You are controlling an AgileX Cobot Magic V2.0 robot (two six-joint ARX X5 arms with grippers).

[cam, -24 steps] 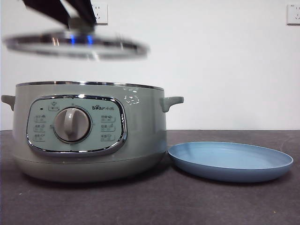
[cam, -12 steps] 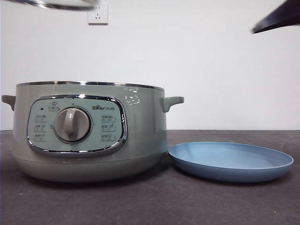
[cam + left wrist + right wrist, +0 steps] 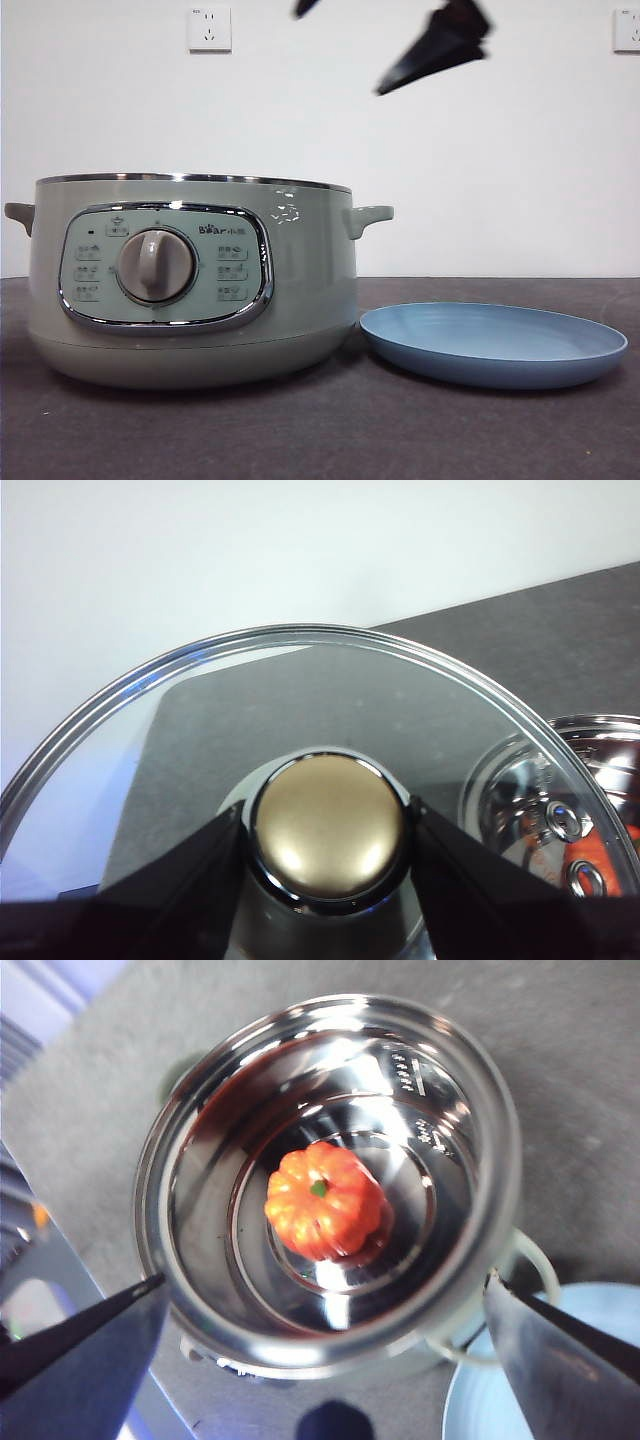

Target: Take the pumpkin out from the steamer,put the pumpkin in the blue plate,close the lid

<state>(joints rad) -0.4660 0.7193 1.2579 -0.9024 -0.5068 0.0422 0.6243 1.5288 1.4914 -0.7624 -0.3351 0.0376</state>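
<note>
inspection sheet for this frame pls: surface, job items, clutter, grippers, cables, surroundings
Surface: dark grey table.
Pot: open, lid off, standing left of the plate.
Pumpkin: inside the pot, on its bottom.
Blue plate: beside the pot, holds nothing.
Lid: held up by its knob.
Clutter: nothing seen.
Left gripper: shut on the knob, out of the front view.
Right gripper: open, above the pot.
Cables: nothing seen.
Surroundings: white wall with two sockets.

The left gripper (image 3: pixel 328 830) clamped the knob (image 3: pixel 328 828) of the glass lid (image 3: pixel 200 720), the steamer's chrome rim (image 3: pixel 600 725) showing beyond
</note>
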